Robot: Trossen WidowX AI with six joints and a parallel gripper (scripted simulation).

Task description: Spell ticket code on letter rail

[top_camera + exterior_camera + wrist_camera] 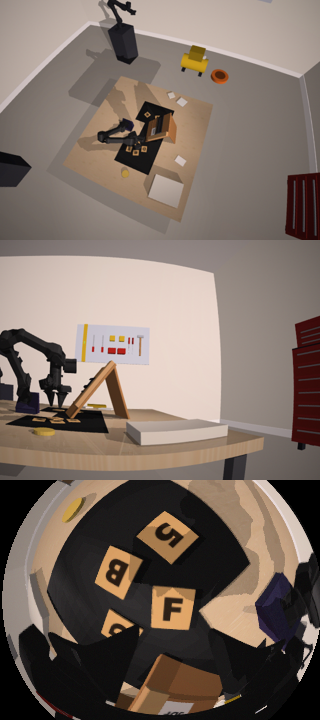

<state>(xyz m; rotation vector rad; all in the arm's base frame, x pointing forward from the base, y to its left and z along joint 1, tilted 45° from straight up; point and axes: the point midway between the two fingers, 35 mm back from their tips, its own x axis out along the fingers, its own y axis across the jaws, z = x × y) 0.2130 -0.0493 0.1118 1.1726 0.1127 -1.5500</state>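
Note:
My gripper [138, 145] [55, 406] [175, 631] is open and empty, pointing down above the F tile [173, 608]. A 5 tile [128, 148] [168, 537], a B tile [135, 152] [118, 572] and a D tile [143, 149] lie nearby on the black mat [144, 165] [87, 427]. In the wrist view, a finger partly covers the D tile. A 4 tile [147, 114] and a partly hidden tile [157, 117] lie on the mat's far part. The leaning wooden board [166, 121] [90, 389] bears the dark rail [159, 124] and the white ticket [153, 131] [176, 709]. No tile is visible in the rail.
A yellow disc [125, 173] [44, 431] lies near the mat. A large white block [166, 190] [178, 429] stands near the counter's corner. Flat white pieces [181, 101] [180, 160] lie beyond the board. The arm's dark blue base [128, 124] [27, 405] is beside the mat.

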